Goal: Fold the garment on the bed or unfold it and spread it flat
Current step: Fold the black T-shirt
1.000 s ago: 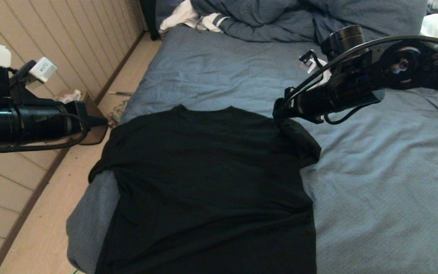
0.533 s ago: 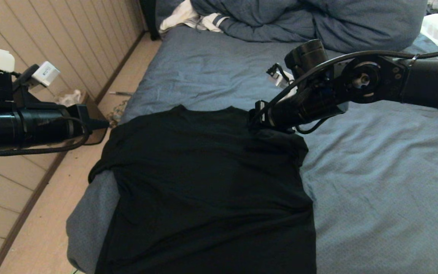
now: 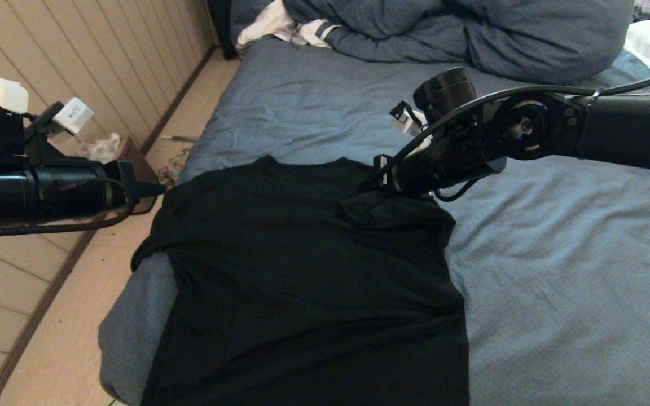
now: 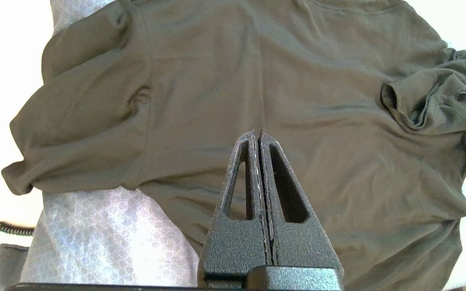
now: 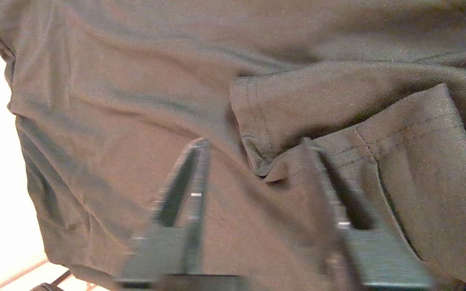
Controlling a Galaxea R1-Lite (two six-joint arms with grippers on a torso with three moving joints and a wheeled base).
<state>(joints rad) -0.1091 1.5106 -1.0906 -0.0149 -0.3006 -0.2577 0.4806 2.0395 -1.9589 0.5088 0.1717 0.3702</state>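
The garment [image 3: 302, 270], a black T-shirt with its plain side up, lies flat on the bed [image 3: 556, 270] near the bed's left edge. Its right sleeve [image 3: 392, 211] is folded inward onto the shirt's body. My right gripper [image 3: 373, 183] hovers just above that sleeve, by the right shoulder. In the right wrist view the right gripper [image 5: 255, 141] is open, the sleeve's hem [image 5: 338, 105] lies loose beyond its fingertips, and nothing is between the fingers. My left gripper [image 4: 257, 133] is shut and empty. It hangs beside the bed's left edge [image 3: 156, 183], level with the left sleeve [image 4: 75, 121].
A bulky blue duvet [image 3: 460, 28] and white striped clothing [image 3: 285, 25] lie at the head of the bed. A panelled wall [image 3: 77, 56] and a strip of floor [image 3: 71, 338] run along the left. A small box with clutter [image 3: 105, 149] sits on the floor.
My right gripper carried the right sleeve leftward over the shirt's body, then opened and let it go. The sleeve now lies folded inward. The left arm barely moved.
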